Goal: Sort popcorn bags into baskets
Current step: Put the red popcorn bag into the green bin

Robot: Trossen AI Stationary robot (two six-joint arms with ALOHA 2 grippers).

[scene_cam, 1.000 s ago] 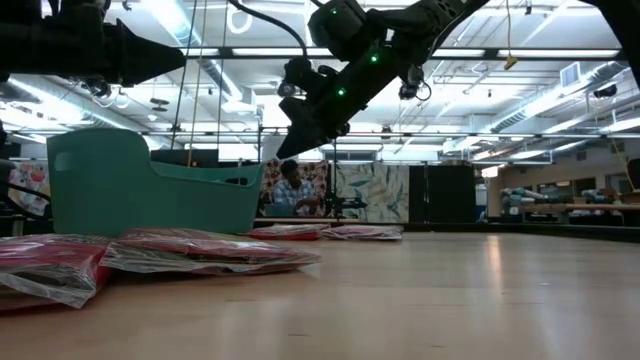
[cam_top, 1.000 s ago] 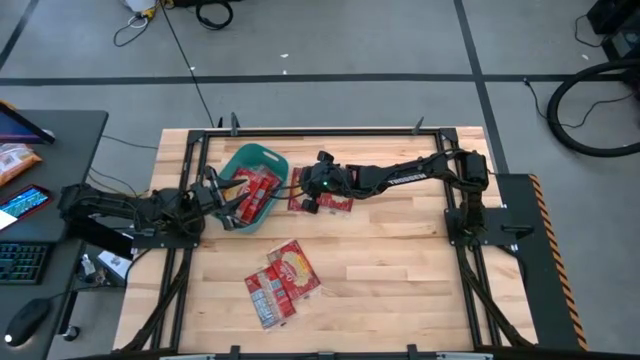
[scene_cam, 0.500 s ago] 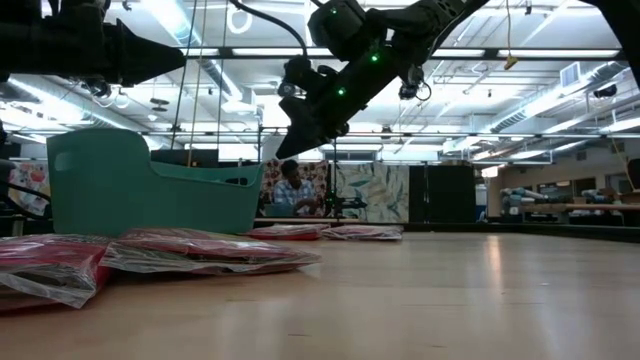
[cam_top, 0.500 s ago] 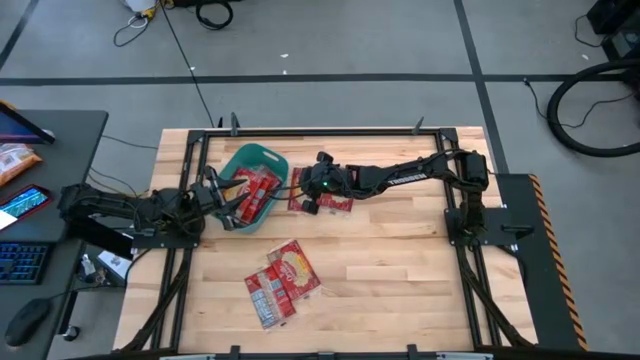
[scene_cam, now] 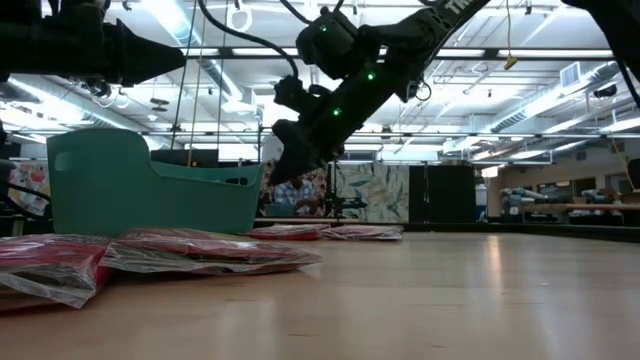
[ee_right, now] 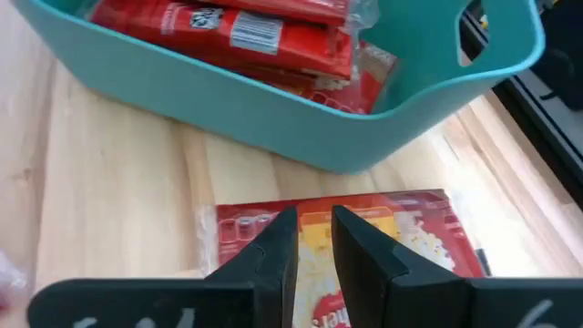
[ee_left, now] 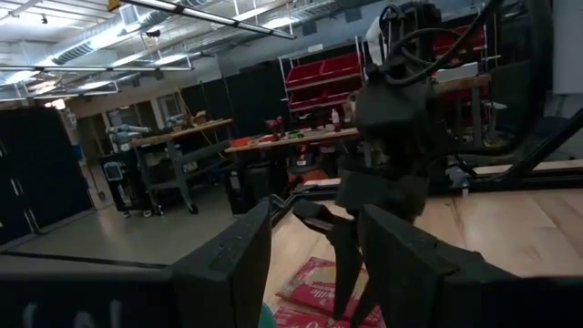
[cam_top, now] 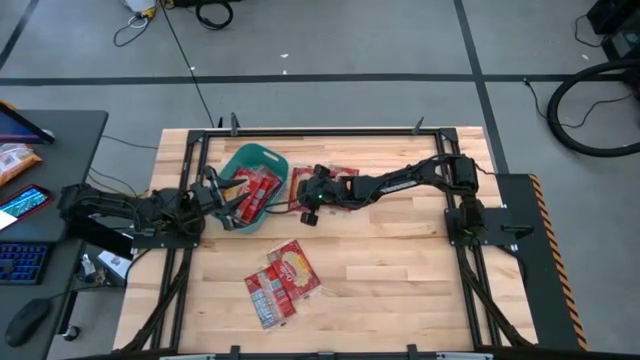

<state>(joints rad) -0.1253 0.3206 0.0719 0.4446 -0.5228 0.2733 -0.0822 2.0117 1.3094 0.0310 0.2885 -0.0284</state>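
Note:
The teal basket stands toward the far left of the table and holds several red popcorn bags. More bags lie flat just right of it, one with a yellow picture. A further heap lies toward the near edge. My right gripper hangs above the yellow-picture bag by the basket's right wall. It is off the table, its fingers a narrow gap apart and empty. My left gripper waits open at the basket's near-left corner.
The table's black frame rails run along its edges. Bare wood fills the near right. A desk with a keyboard and phone stands left of the table. A person sits in the room far behind.
My right gripper has moved a little toward the near edge and has come down somewhat. The bags right of the basket now show on the far side of the arm.

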